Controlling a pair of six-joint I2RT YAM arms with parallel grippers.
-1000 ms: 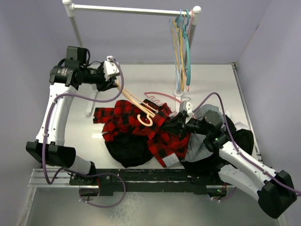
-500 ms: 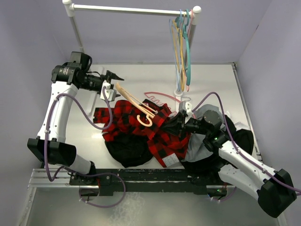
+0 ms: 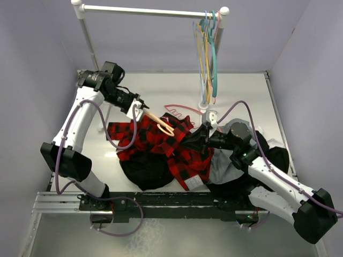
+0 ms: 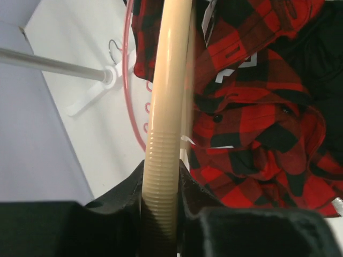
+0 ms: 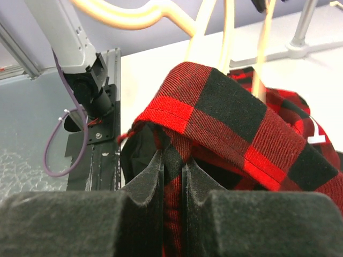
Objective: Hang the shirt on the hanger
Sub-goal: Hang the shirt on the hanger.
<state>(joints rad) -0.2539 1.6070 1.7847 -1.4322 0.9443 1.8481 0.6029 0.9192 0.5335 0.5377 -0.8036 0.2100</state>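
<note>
The red-and-black plaid shirt (image 3: 161, 145) lies crumpled mid-table. A fold of its cloth (image 5: 230, 118) is pinched in my right gripper (image 3: 196, 140), which is shut on it (image 5: 172, 160) at the shirt's right side. The tan hanger (image 3: 159, 122) slants over the shirt's upper edge. Its ribbed bar (image 4: 167, 107) runs between the jaws of my left gripper (image 3: 141, 107), which is shut on it (image 4: 159, 184). In the right wrist view the hanger's curved hook (image 5: 134, 16) shows above the raised fold. A pale grey patch (image 4: 236, 67) on the shirt faces up.
A rack (image 3: 153, 10) at the back carries several hangers (image 3: 208, 53) at its right end. A pink hanger (image 3: 179, 108) lies flat behind the shirt. A black garment (image 3: 146, 171) sits in front, a grey one (image 3: 225, 167) under my right arm. The rack foot (image 4: 102, 80) is close by.
My left gripper let go of the hanger, swung right along it and closed on the bar again nearer the shirt. The right gripper kept its hold and lifted the fold slightly.
</note>
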